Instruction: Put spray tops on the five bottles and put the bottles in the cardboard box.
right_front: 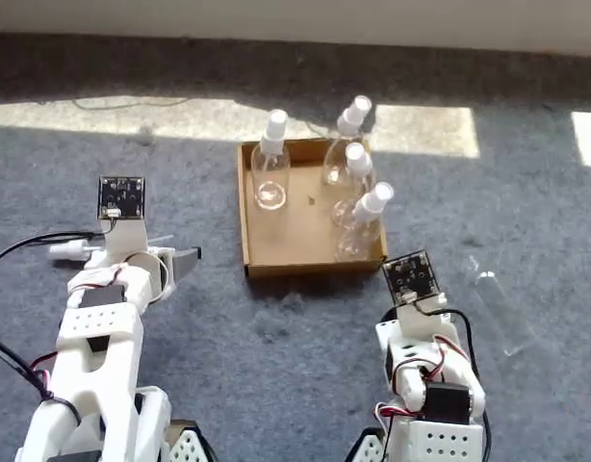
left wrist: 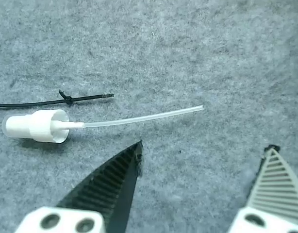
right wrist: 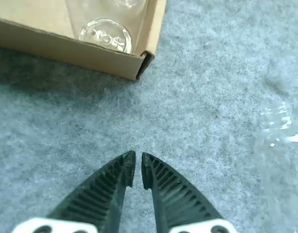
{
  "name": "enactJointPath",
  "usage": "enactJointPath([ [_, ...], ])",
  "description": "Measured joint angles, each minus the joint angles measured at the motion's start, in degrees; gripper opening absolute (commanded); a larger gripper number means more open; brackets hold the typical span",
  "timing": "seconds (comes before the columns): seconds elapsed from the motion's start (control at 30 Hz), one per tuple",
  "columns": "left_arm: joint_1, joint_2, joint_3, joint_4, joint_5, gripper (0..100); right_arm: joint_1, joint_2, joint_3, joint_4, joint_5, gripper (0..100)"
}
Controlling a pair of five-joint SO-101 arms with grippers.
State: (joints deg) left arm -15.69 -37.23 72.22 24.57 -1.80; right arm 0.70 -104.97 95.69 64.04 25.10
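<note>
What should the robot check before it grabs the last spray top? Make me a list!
1. Left gripper open and empty: ok.
2. Spray top lying free on the carpet, tube attached: ok.
3. Black cable well away from the spray top: not ok, it lies right beside it.
4. Last bottle standing up, ready for its top: not ok, it lies on the carpet outside the box.
5. Right gripper open to take the bottle: not ok, it is shut and empty.
6. Room in the cardboard box: ok, four capped bottles stand inside and bare floor is left.
</note>
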Motion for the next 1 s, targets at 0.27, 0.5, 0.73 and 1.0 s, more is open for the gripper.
enactJointPath([
  [0.27, 0.3, 0.0, 0.0, 0.0, 0.0, 34, 0.0, 0.0, 0.0, 0.0, 0.0, 1.0],
  [0.5, 0.3, 0.0, 0.0, 0.0, 0.0, 34, 0.0, 0.0, 0.0, 0.0, 0.0, 1.0],
  [0.73, 0.3, 0.0, 0.0, 0.0, 0.0, 34, 0.0, 0.0, 0.0, -0.1, 0.0, 1.0],
  [1.0, 0.3, 0.0, 0.0, 0.0, 0.0, 34, 2.0, 0.1, -2.6, 4.6, 5.8, 1.0],
])
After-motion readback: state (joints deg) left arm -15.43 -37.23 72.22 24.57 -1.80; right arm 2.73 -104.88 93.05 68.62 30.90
